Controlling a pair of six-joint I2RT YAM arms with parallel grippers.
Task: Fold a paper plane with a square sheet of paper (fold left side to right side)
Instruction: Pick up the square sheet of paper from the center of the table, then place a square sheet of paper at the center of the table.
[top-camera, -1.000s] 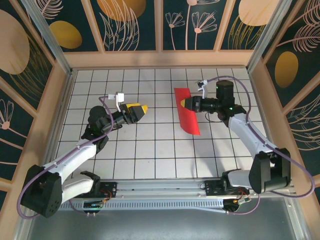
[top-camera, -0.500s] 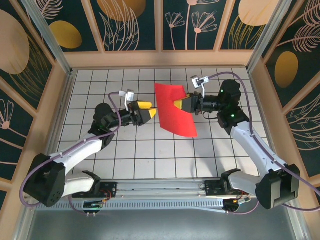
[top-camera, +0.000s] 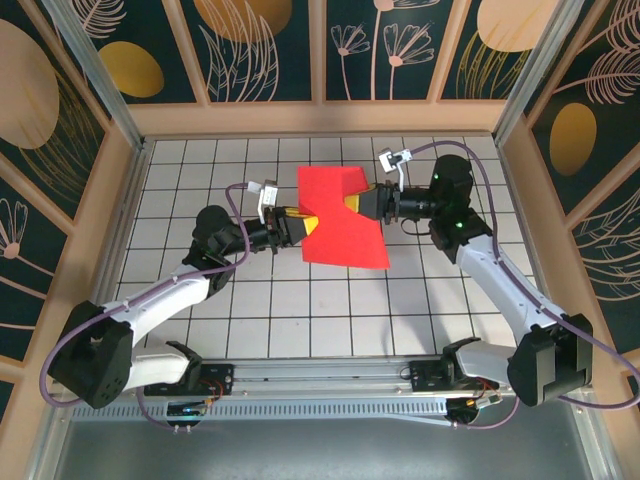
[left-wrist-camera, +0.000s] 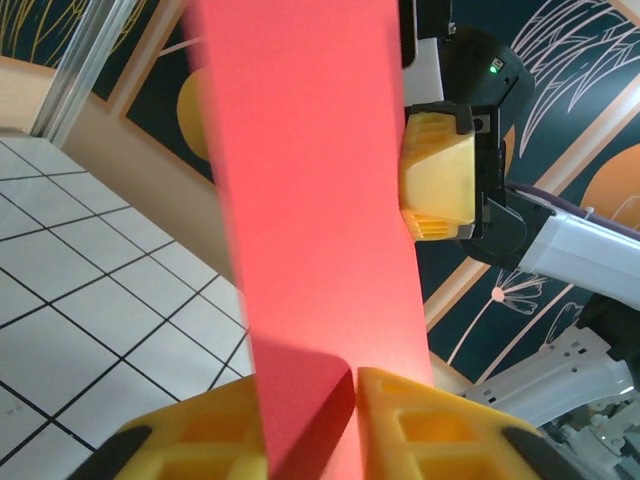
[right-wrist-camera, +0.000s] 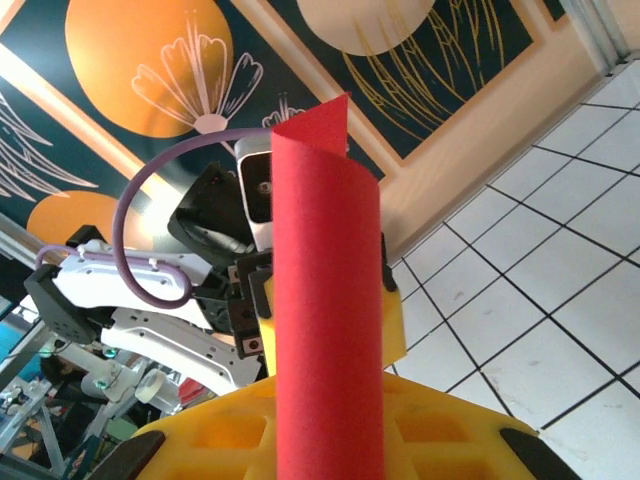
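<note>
Paper (top-camera: 342, 222) hangs in the air above the table (top-camera: 300, 310), lifted between our two arms over the middle, a little toward the far side. From above we see it as a broad red sheet with a notch in each side and a wider near edge. Our left pincer (top-camera: 298, 224) has its yellow fingers (left-wrist-camera: 420, 430) closed on the sheet's left side, the red paper squeezed tight between them. Our right pincer (top-camera: 360, 207) is likewise clamped on the right side. From its wrist we see the sheet rising from between its fingers (right-wrist-camera: 220, 440), curled at the top. The two pincers face each other, close together, with the paper between them.
</note>
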